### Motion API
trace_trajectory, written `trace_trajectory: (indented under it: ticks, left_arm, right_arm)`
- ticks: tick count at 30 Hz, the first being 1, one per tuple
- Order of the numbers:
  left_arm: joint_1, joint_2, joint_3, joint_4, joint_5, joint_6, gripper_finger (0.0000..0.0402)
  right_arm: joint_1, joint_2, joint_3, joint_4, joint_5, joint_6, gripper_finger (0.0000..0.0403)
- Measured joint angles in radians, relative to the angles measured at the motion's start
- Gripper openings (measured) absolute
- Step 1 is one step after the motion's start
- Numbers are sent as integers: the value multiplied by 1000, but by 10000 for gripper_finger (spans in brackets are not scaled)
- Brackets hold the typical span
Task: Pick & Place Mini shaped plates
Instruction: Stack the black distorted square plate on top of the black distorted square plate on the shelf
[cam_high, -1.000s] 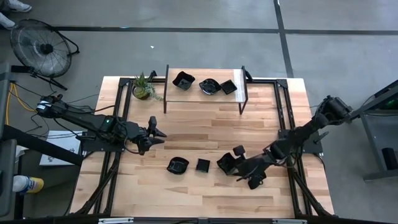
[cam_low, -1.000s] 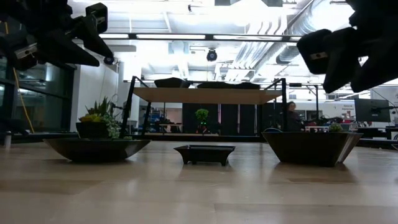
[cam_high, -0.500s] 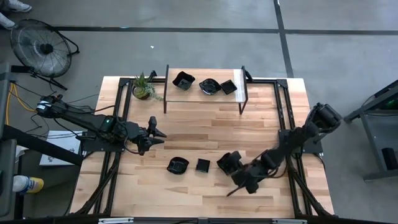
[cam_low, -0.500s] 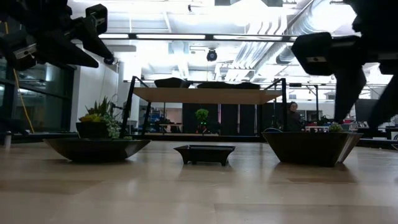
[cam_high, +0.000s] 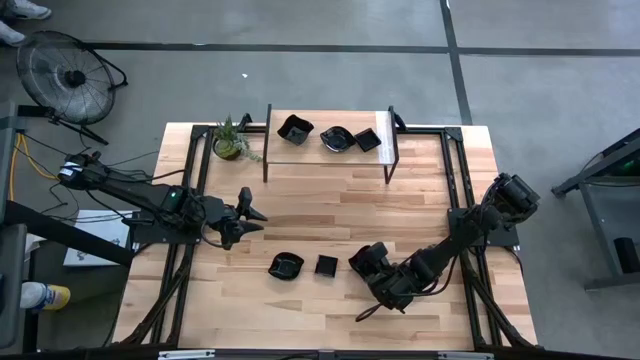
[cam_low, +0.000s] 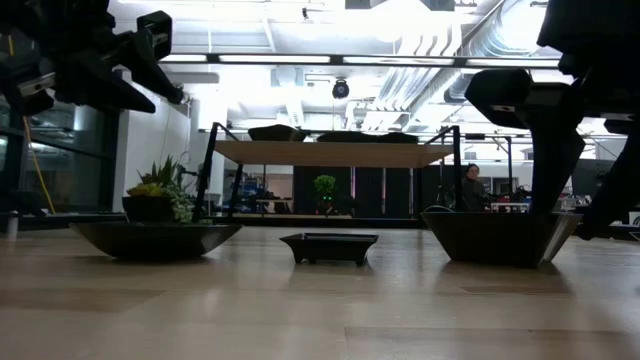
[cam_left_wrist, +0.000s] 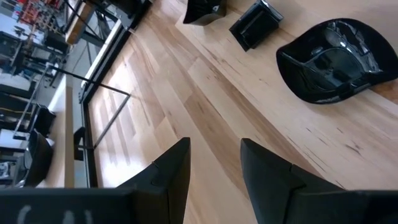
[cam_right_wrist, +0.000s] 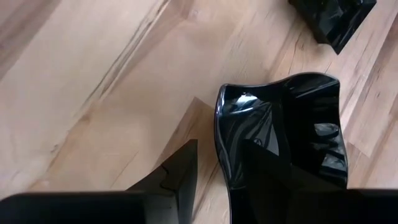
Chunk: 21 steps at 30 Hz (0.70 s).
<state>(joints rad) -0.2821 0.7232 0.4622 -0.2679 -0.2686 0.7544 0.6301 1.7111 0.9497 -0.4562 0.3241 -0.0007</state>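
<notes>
Wooden planks make up the bench (cam_high: 330, 200), which stands on a grey floor with a fan (cam_high: 68, 70) at the far left. On the far side a raised shelf (cam_high: 330, 152) carries three mini shaped plates (cam_high: 295, 128), and a small potted plant (cam_high: 230, 140) stands just left of it. On the near part of the bench three more black plates lie in a row: a rounded plate (cam_high: 286, 266) on the left, a small square plate (cam_high: 326, 264) in the middle and a wavy-rimmed plate (cam_right_wrist: 286, 137) on the right. The right end effector (cam_right_wrist: 217, 165) is low at this wavy-rimmed plate, its fingers parted with one on each side of the near rim, not yet clenched on it. The left end effector (cam_high: 252, 218) hangs above the bench on the left, released and holding nothing.
</notes>
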Motion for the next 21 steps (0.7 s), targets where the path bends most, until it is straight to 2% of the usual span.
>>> trace_trajectory:
  ticks: [7, 19, 21]
  left_arm:
    - [0, 0, 0, -5, 0, -7, 136]
    - [0, 0, 0, -5, 0, -7, 136]
    - [0, 0, 0, -5, 0, -7, 136]
  right_arm:
    - [16, 0, 0, -11, 9, 1, 103]
    - [21, 0, 0, -25, 10, -5, 8]
    - [21, 0, 0, -25, 15, -5, 4]
